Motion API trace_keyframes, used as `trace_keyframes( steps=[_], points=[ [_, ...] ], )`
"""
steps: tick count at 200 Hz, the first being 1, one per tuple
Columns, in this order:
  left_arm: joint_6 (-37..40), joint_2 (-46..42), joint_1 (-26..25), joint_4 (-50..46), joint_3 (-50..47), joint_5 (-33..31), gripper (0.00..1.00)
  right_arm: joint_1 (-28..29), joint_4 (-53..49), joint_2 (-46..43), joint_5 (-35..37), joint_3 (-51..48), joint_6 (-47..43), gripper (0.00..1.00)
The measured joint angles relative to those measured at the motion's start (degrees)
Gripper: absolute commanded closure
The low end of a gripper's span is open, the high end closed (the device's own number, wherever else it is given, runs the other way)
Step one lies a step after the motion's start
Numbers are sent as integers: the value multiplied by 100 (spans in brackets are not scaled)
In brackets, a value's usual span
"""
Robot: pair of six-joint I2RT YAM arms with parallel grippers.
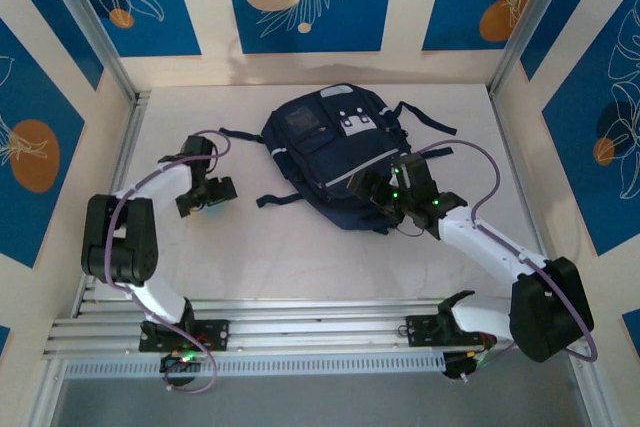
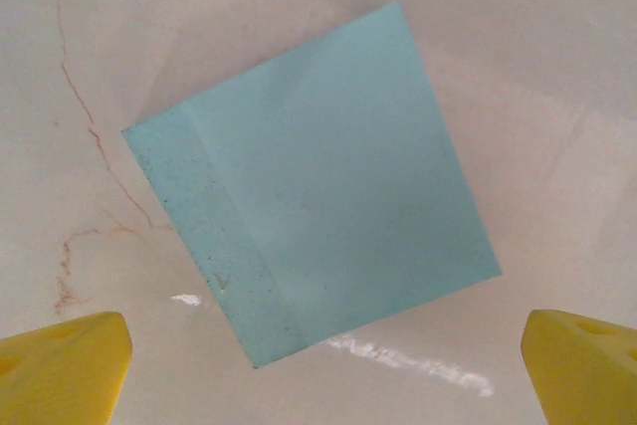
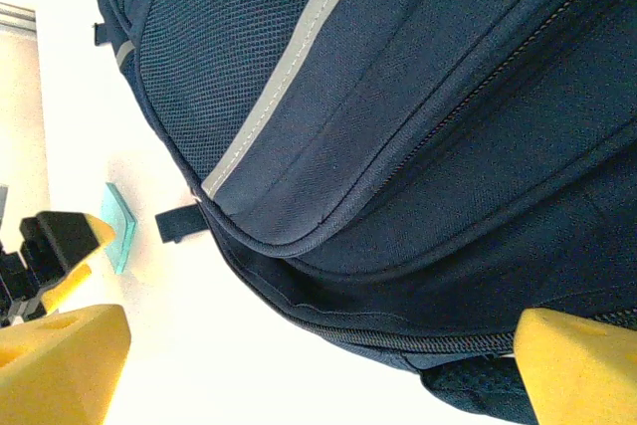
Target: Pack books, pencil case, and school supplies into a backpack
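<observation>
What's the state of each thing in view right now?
backpack: lying front-up on the table, visible zips look shut.
light-blue pad: flat on the table, not gripped.
left gripper: open, over the pad.
right gripper: open, at the backpack's edge.

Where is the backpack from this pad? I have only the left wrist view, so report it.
Observer: The backpack lies to the right of the light-blue pad, apart from it.
Operator: Give me the right arm's position.
Observer: The right gripper is at the backpack's near edge, jaws open.
Operator: Tell me whether it's zipped.
Observer: The zips in the right wrist view look shut; I cannot tell about the rest.
</observation>
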Motion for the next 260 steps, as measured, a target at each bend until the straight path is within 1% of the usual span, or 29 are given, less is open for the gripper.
trace_keyframes(
  steps=[38,58,91,136,142,155,167,212,231,237,260],
  points=[
    [-883,57,0,348,24,-2,0,0,-2,26,0,0,-55,1],
    [-1259,201,0,461,55,-107,0,0,-2,24,4,0,-81,1],
    [-1547,385,9,468,63,-306,0,-2,0,24,7,0,-120,0],
    [-1609,673,55,380,179,-426,0,-76,2,24,2,0,-144,0],
    [-1606,693,55,354,199,-428,4,-87,2,24,2,0,-144,0],
    [-1596,730,57,299,219,-450,4,-114,2,24,2,0,-144,1],
    [-1587,734,61,295,219,-452,8,-129,2,24,0,0,-144,1],
    [-1384,640,72,295,131,-494,26,-164,46,24,-42,0,-142,1],
    [-1250,568,76,326,96,-446,29,-173,50,26,-87,0,-142,1],
    [-1211,555,76,337,92,-424,32,-179,50,26,-107,0,-140,1],
    [-922,549,74,487,87,-234,33,-197,50,26,-149,0,-142,1]
  ],
)
